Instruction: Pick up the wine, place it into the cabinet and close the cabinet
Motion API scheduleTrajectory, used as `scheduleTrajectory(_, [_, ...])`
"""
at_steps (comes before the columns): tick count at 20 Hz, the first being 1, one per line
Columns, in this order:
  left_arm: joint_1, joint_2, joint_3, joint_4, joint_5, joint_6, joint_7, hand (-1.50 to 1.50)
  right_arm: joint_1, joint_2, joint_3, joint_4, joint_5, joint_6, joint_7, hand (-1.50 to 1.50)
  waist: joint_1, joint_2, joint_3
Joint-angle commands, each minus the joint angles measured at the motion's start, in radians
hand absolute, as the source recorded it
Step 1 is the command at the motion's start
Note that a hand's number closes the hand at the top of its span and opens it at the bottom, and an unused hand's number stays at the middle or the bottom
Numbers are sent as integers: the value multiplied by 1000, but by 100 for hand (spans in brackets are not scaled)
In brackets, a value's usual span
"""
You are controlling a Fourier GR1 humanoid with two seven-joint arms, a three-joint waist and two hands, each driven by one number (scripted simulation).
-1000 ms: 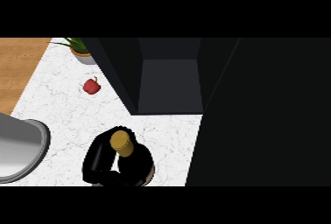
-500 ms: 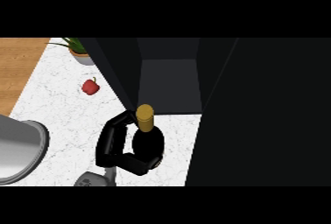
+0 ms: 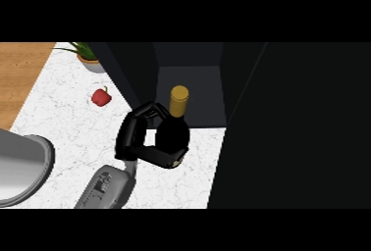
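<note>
We see one hand (image 3: 145, 139) in the head view, coming up from the lower edge on a grey forearm (image 3: 107, 188); it sits left of centre, but we can't tell from this view alone which arm it belongs to, so we leave the side open; its black fingers (image 3: 148, 112) are curled round the wine (image 3: 174, 128), holding the dark bottle body; the thumb side wraps below, near the bottle's base.

The wine shows as a dark bottle with a gold cap (image 3: 179, 94); the cap points toward the cabinet (image 3: 190, 93); the cap overlaps the cabinet's grey interior at its front edge; the body lies over the white marbled worktop (image 3: 65, 122), just in front of the opening; we can't tell whether the bottle touches the cabinet floor or is held above it.

The cabinet is dark, with the opening showing a grey inner floor and back; a large black panel (image 3: 297, 127) fills the right side of the view, we read it as the open cabinet door but can't confirm; the cabinet is not closed.

Elsewhere on the worktop: a small red item (image 3: 100, 97), looks like a pepper or apple, well left of the hand; a potted plant (image 3: 88, 58) at the upper left, beside the cabinet's left wall; a grey rounded basin edge (image 3: 29, 166) at the lower left; a wooden strip (image 3: 20, 73) along the left edge.
</note>
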Motion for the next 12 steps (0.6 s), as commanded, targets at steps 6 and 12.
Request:
scheduleTrajectory(6, [-193,-8,-6,233,66,41,-19,150,79,-30,-43,-192,-85,42,25,-150,-6,4,0])
scheduleTrajectory(12, [-335,-8,1,439,172,56,-105,150,119,-7,16,-161,-53,34,-29,-150,-29,6,-1])
